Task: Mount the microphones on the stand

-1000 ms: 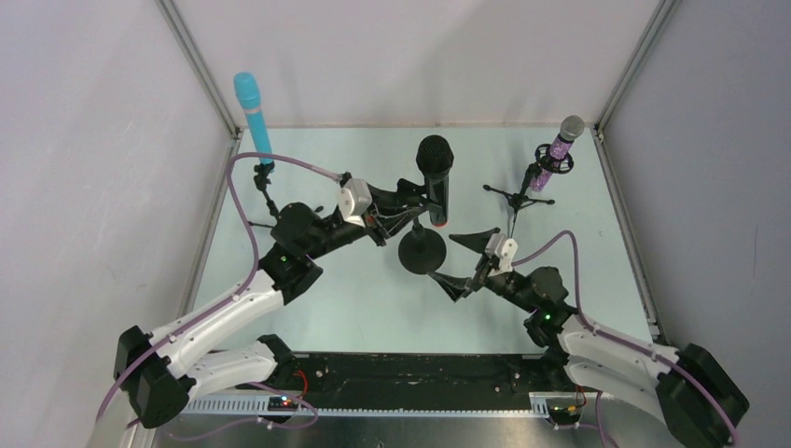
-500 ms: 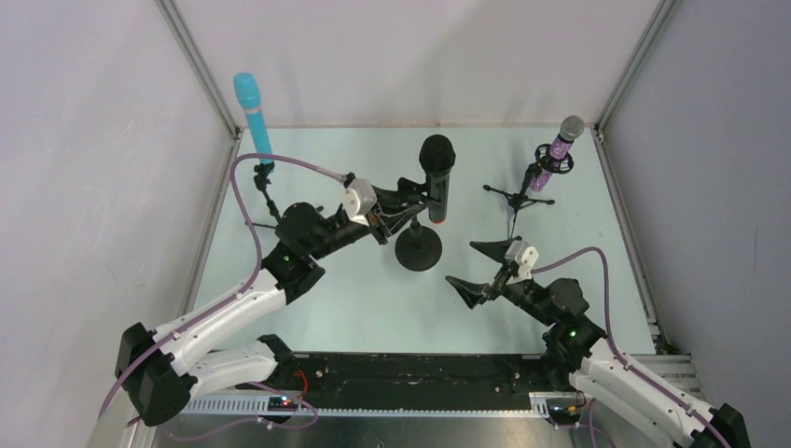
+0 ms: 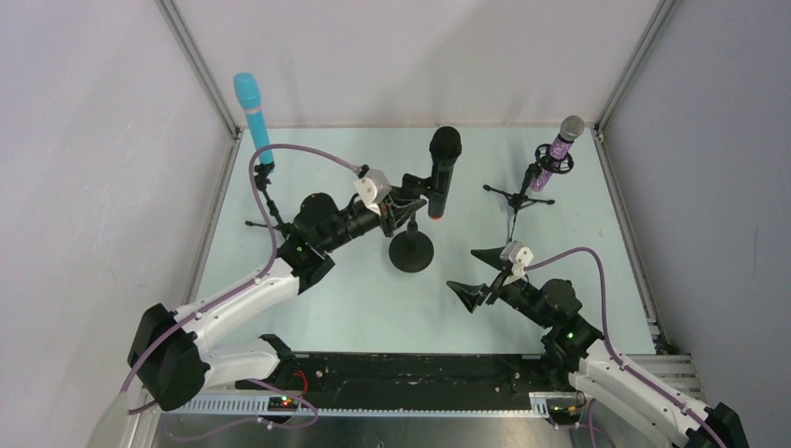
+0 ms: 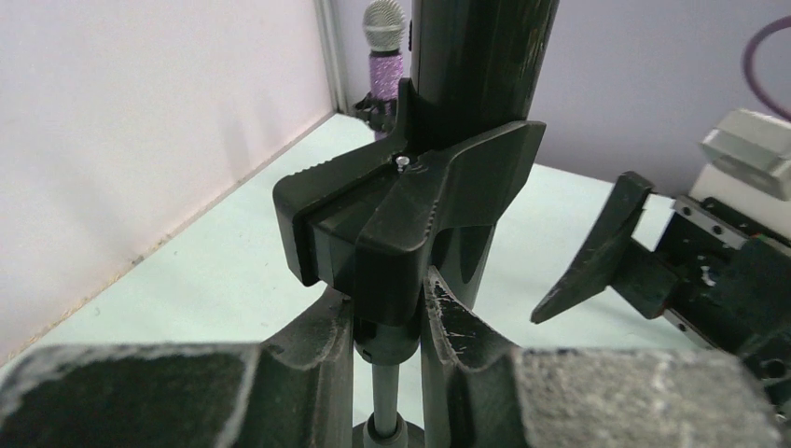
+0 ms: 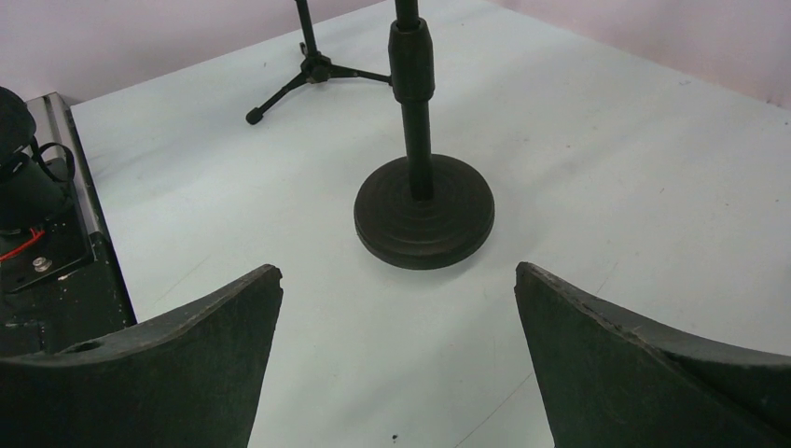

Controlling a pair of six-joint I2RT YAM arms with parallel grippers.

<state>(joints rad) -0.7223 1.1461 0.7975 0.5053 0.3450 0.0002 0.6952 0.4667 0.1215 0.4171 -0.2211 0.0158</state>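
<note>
Moved since a second ago: round-base stand [image 3: 410, 252] a touch to the left on the tabletop [image 3: 392, 308]. Head of the black microphone [image 3: 444, 173] carried slightly right and farther back. Right arm [image 3: 560, 322] drawn away from that stand, toward the near edge.

Left jaws: closed tight on the round-base stand's thin stem just under its clip [image 4: 410, 215], one finger [image 4: 322, 373] pressed on each side. Black microphone seated in that clip, standing roughly upright above the stand's round foot, orange ring at its lower end.

Right jaws: spread as wide as they go, holding nothing. Placed near the round-base stand, on its right and nearer side, apart from it, opening turned toward its foot.

Blue microphone [image 3: 252, 112]: upright on a small tripod stand [image 3: 266, 191], well to the left of the round-base stand and farther back, by the corner post.

Purple microphone [image 3: 562, 140]: silver head up, leaning in a second tripod stand [image 3: 522, 196], to the right of the round-base stand and farther back.
</note>
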